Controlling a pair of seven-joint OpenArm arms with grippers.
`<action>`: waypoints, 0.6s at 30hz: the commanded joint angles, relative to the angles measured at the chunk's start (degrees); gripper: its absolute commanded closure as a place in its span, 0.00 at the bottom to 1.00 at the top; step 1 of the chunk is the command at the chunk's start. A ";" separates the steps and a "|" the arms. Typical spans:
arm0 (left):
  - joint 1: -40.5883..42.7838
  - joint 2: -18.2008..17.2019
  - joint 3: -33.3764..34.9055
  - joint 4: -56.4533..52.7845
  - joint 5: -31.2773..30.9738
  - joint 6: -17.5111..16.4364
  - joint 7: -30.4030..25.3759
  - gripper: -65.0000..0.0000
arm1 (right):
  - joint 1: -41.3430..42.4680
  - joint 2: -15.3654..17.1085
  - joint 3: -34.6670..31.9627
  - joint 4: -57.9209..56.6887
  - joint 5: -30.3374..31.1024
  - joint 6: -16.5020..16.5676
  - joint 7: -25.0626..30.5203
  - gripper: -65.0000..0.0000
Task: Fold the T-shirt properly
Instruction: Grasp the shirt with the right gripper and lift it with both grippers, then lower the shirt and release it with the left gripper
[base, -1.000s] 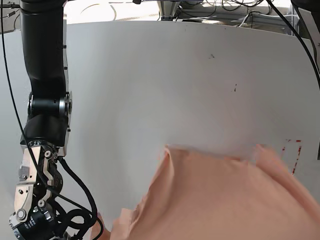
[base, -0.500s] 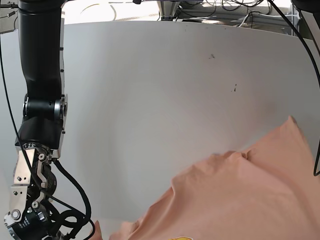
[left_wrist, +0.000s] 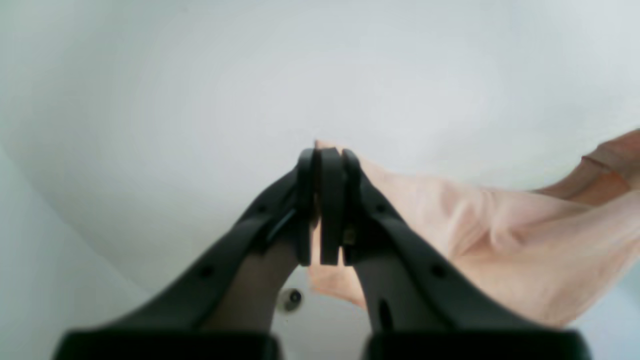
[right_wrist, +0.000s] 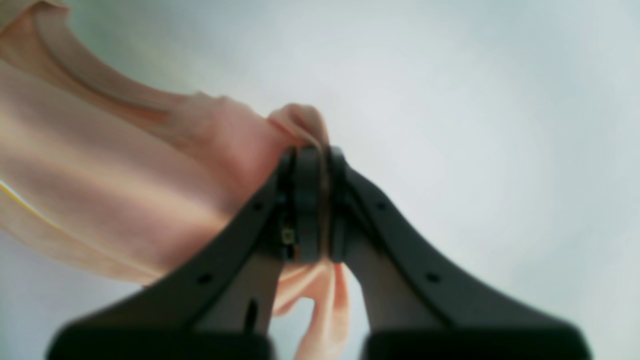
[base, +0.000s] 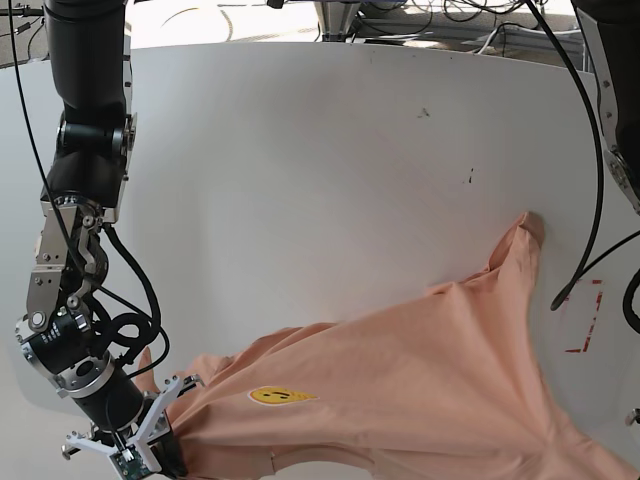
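Observation:
The salmon-pink T-shirt hangs stretched across the near part of the white table, its yellow face emblem showing. One sleeve tip trails toward the far right. My right gripper at the bottom left of the base view is shut on a bunched edge of the T-shirt near the ribbed collar; its fingertips pinch the fabric. My left gripper is shut on another edge of the T-shirt. It is out of the base view.
Red tape marks lie on the table at the right. A black cable hangs down the right side beside the other arm's housing. Cables and equipment crowd the table's far edge. Small dark specks dot the surface.
The T-shirt has dropped from close in front of the camera and now stretches wider, with the emblem showing. The right arm has shifted so that its gripper is in the base view.

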 joint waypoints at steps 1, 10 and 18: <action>3.30 1.68 -0.95 2.15 -0.50 0.22 -1.66 1.00 | -1.79 1.14 2.48 1.94 -0.18 -0.38 1.60 1.00; 20.45 7.66 -3.67 6.28 -0.50 0.22 -1.66 1.00 | -14.80 0.96 10.39 5.20 -0.18 -0.38 1.86 1.00; 34.95 12.06 -8.25 9.71 -0.59 0.22 -1.48 1.00 | -24.12 0.87 13.38 5.28 -0.18 -0.38 5.38 1.00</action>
